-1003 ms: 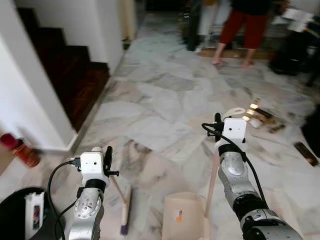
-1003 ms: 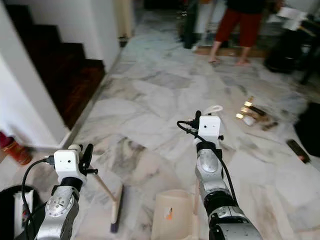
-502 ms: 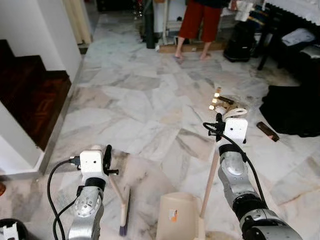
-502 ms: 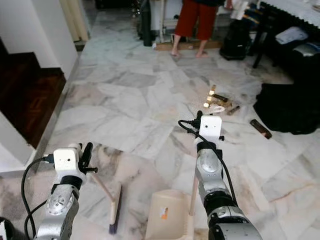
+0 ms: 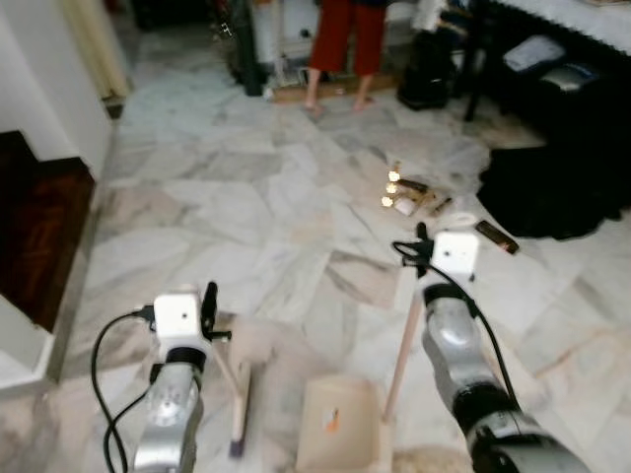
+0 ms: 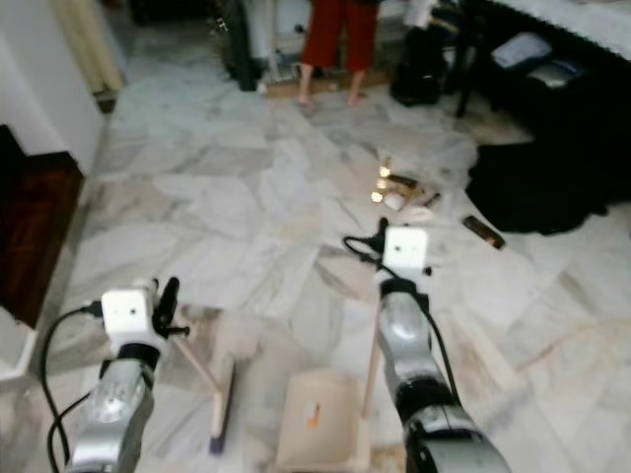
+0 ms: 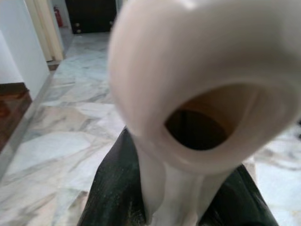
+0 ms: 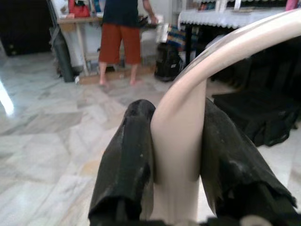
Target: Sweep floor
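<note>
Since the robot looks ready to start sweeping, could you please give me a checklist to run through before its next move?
1. Left claw shut on the cream plastic broom handle: ok.
2. Right claw shut on the cream long dustpan handle: ok.
3. Broom head down on the marble floor: ok.
4. Beige dustpan tray on the floor beside the broom: ok.
5. Small scattered litter within sweeping reach: not ok, it lies farther ahead.
6. Person in red trousers clear of the path: ok, standing at the far end.
</note>
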### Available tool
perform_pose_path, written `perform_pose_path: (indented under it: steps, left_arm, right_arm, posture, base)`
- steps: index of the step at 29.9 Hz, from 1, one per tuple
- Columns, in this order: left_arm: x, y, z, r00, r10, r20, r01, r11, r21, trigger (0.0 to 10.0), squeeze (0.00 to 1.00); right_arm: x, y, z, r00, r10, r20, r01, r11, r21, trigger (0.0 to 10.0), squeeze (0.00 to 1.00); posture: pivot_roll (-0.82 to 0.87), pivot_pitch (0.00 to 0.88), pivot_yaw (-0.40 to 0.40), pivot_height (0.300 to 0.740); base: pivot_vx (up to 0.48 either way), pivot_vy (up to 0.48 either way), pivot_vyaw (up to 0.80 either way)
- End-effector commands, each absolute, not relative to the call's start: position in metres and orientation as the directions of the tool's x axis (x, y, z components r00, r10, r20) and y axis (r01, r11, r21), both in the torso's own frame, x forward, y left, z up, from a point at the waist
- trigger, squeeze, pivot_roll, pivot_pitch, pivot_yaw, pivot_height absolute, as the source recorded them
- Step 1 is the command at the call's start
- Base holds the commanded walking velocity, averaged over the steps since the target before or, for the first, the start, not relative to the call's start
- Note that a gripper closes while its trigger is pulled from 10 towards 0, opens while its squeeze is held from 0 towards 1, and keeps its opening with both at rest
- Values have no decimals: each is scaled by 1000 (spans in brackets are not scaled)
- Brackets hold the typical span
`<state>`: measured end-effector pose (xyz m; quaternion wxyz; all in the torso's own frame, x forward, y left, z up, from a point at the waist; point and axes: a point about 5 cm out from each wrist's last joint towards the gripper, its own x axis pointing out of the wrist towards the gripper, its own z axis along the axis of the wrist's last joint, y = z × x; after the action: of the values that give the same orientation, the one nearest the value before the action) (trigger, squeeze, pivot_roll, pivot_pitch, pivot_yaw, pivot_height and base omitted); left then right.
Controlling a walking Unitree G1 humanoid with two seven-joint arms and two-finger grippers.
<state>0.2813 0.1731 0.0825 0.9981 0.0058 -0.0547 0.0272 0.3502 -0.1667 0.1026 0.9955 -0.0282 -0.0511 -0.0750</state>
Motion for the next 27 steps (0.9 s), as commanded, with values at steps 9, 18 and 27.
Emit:
perform_pose_path:
  steps: [9,18,27]
  left_arm:
    - [282,175,87,989,57,134,-60,998,22,10000,0]
    - [282,176,86,989,58,135,-62,998,22,10000,0]
    - [283,177,87,989,54,138,-57,998,20,10000,0]
  right_arm:
    - [353,-157,110,983,-118,140,125,991,-46,10000,0]
    - [352,-156,107,985,-109,132,117,992,-49,10000,0]
    - [352,-155,107,985,-109,131,116,992,-50,10000,0]
  posture:
    - [17,0,48,740]
    - [18,0,39,740]
    - [14,0,42,740]
  base:
    - [0,0,-764]
    - [0,0,-755]
    - [0,0,-753]
